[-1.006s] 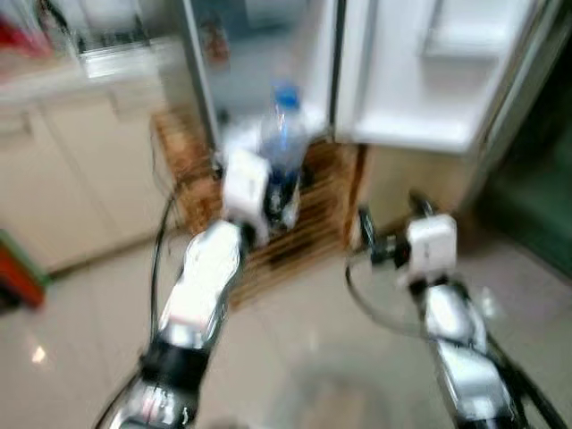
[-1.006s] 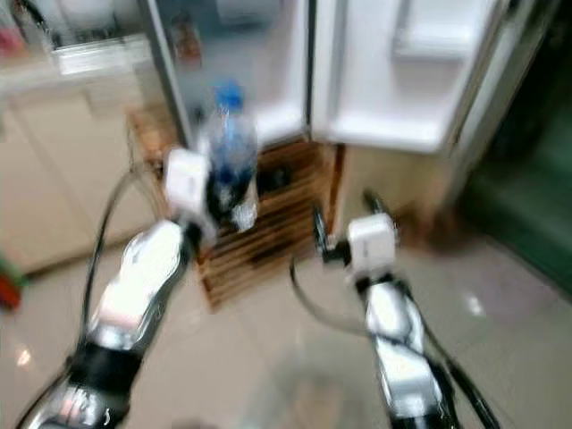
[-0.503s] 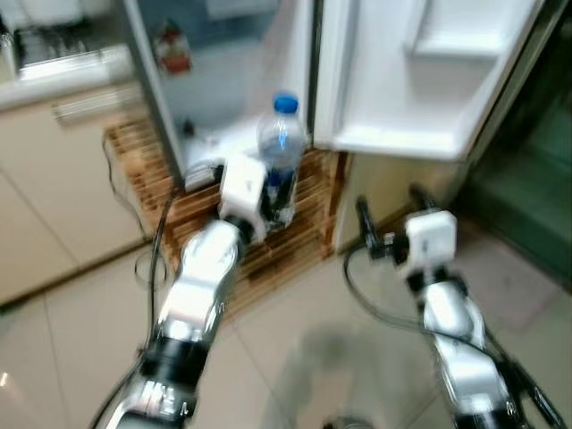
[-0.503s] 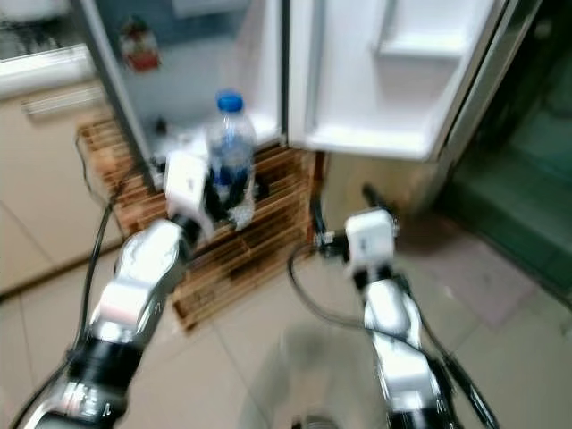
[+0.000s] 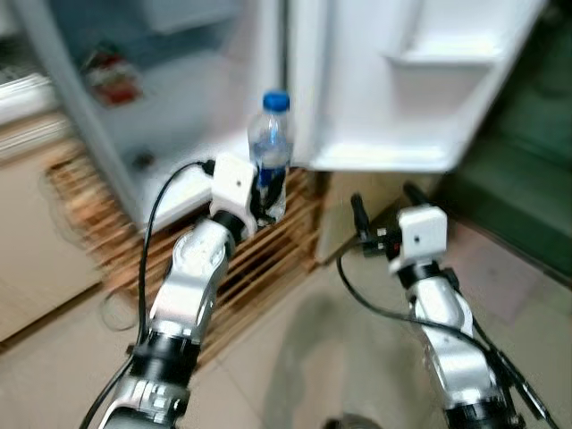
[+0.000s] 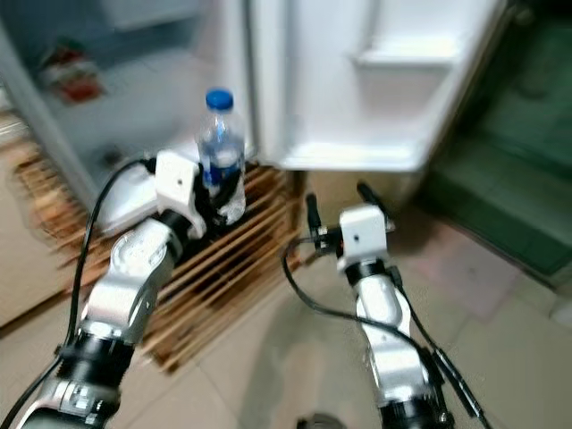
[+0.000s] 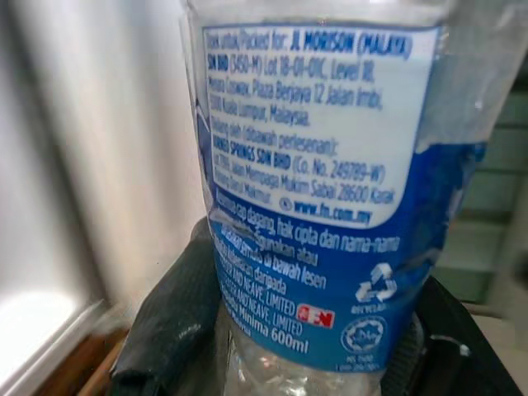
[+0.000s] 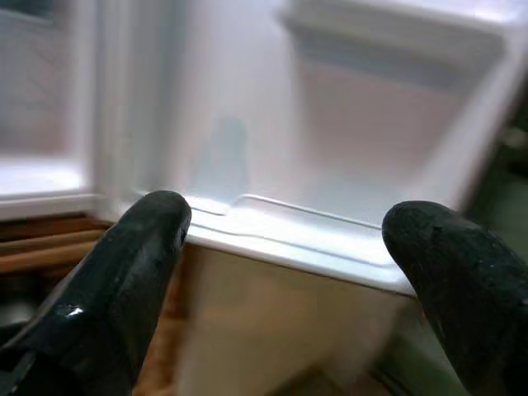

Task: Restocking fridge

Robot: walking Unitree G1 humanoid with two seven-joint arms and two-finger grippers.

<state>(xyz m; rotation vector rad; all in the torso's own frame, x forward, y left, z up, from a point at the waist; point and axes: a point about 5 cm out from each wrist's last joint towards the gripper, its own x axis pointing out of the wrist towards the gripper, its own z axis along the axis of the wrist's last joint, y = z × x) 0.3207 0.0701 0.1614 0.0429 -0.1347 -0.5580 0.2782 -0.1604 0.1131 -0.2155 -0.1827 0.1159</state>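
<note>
A clear water bottle (image 5: 269,152) with a blue cap and blue label (image 7: 322,198) stands upright in my left gripper (image 5: 266,198), which is shut on its lower half. It hangs in front of the open fridge (image 5: 170,98), near the bottom edge of the compartment. The fridge door (image 5: 420,80) stands open to the right, with white shelves (image 8: 272,231) on its inside. My right gripper (image 5: 382,207) is open and holds nothing, just below the door's lowest shelf; its fingers (image 8: 124,272) are spread wide apart.
A slatted wooden platform (image 5: 250,268) lies under the fridge. A red item (image 5: 107,76) sits inside the fridge at the back left. Pale cabinets (image 5: 36,223) stand at the left; tiled floor (image 5: 340,357) lies below; a dark green area (image 5: 527,179) is on the right.
The camera has swung and moved closer to the fridge, so the whole scene shifted. My left gripper still holds the bottle, now nearer the fridge opening. The right gripper stays open.
</note>
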